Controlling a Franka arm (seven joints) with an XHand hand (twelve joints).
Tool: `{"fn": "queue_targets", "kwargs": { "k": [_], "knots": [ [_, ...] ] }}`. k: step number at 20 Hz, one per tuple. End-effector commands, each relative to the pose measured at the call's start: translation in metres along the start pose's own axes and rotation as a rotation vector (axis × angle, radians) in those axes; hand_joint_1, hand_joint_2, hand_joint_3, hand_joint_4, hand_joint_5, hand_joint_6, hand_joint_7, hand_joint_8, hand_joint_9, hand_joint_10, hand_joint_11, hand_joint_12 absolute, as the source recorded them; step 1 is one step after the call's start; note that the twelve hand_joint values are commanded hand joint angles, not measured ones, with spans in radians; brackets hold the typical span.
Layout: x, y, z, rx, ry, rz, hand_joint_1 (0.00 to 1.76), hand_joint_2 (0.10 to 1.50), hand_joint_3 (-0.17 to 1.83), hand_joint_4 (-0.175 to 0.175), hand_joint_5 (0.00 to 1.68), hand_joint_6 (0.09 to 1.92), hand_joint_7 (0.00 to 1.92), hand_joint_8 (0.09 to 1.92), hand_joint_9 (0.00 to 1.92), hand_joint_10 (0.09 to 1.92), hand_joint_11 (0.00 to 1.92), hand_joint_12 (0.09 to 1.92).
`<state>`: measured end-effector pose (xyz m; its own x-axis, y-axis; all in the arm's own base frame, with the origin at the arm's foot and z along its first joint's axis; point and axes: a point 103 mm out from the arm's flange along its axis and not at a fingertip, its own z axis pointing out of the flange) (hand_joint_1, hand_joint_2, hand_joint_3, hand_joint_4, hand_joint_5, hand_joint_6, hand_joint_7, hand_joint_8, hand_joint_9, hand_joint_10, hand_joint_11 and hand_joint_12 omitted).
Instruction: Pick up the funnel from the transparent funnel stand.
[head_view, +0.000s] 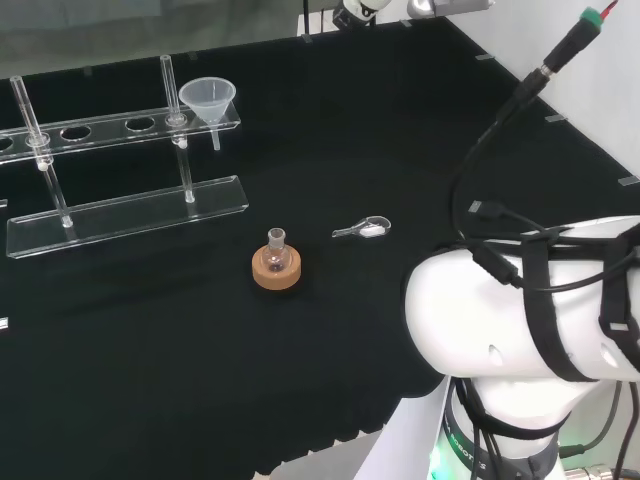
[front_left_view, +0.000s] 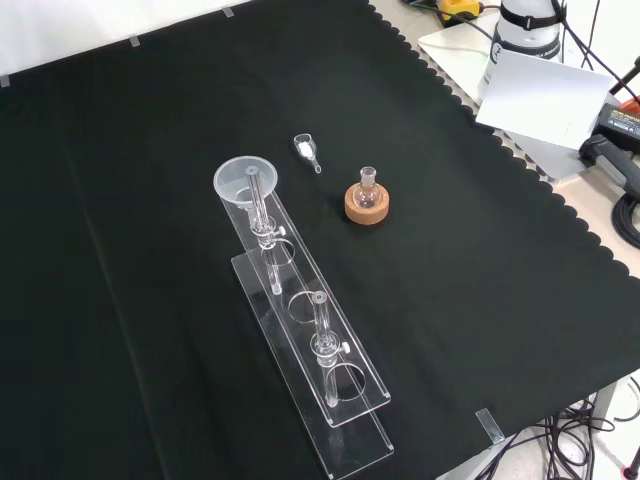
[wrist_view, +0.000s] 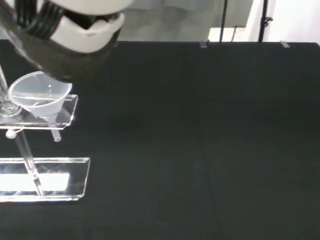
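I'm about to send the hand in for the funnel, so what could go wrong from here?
1. The funnel sits in the end hole of the clear stand, right beside an upright rod; fingers may knock the rod and shift the stand.
2. The funnel's stem hangs through the hole; pulling sideways instead of lifting straight up could snag it.
3. A small flask on a cork ring and a small clear piece stand nearby; a wide approach might topple them.

Translucent plastic funnel (head_view: 208, 101), clear glossy acrylic stand (head_view: 120, 214), matt black cloth (head_view: 400, 140), cork ring (head_view: 276, 271)
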<state>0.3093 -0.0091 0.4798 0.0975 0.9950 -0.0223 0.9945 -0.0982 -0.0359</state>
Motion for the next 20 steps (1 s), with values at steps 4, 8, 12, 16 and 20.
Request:
{"fn": "queue_targets", "kwargs": {
  "k": [4, 8, 12, 16, 20],
  "knots": [
    [0.015, 0.020, 0.009, 0.031, 0.031, -0.086, 0.47, 0.60, 0.03, 0.023, 0.00, 0.09, 0.00, 0.09, 0.00, 0.09, 0.00, 0.09],
    [0.027, 0.034, 0.013, 0.046, 0.027, -0.134, 0.52, 0.59, 0.03, 0.021, 0.00, 0.09, 0.00, 0.09, 0.00, 0.09, 0.00, 0.09],
    [0.042, 0.050, 0.020, 0.058, 0.028, -0.183, 0.56, 0.59, 0.02, 0.017, 0.00, 0.09, 0.00, 0.09, 0.00, 0.09, 0.00, 0.09],
    [0.060, 0.066, 0.026, 0.106, 0.062, -0.230, 0.61, 0.59, 0.02, 0.001, 0.00, 0.09, 0.00, 0.09, 0.00, 0.09, 0.00, 0.09],
    [0.081, 0.082, 0.032, 0.134, 0.038, -0.286, 0.64, 0.60, 0.02, -0.011, 0.00, 0.09, 0.00, 0.09, 0.00, 0.09, 0.00, 0.09]
  ]
}}
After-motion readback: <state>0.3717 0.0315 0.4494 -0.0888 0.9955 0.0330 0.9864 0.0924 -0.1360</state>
